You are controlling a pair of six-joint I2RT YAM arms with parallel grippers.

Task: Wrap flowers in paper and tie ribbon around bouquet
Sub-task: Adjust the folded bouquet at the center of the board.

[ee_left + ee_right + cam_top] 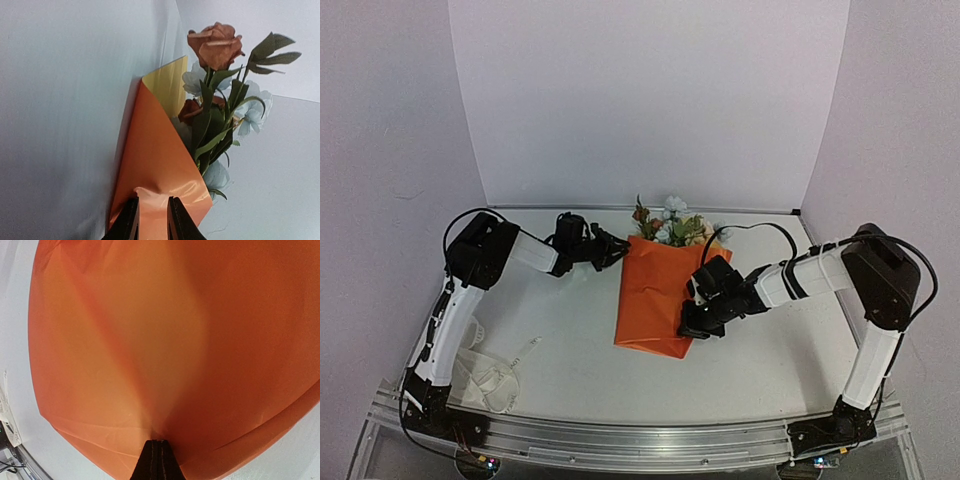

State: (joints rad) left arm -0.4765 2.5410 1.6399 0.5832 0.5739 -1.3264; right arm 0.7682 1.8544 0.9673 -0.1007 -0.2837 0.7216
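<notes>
Nearest the overhead camera, a metal rail (640,440) runs along the front edge of the white table (570,350). Just behind it on the left, the ribbon (498,383) lies in a loose pale heap, well apart from everything else. Mid-table the bouquet (658,262) lies flat with its long axis running near to far and its heads pointing at the back wall. The paper (655,300) forms a smooth orange sleeve, slightly narrower at the near end, and the flowers (670,222) spill from its far mouth. The left gripper (618,250) meets the sleeve's far-left corner. The right gripper (692,325) is at its right edge, near the near end.

From the left wrist, two dark fingers (127,222) stand a little apart with a fold of glossy orange sheet showing between them. Beyond, a yellow inner face shows beside a rust rose, pale blue blooms and green leaves.

From the right wrist, the fingers (157,460) are clenched tight together on the sheet's edge, and soft creases fan out from their tip.
</notes>
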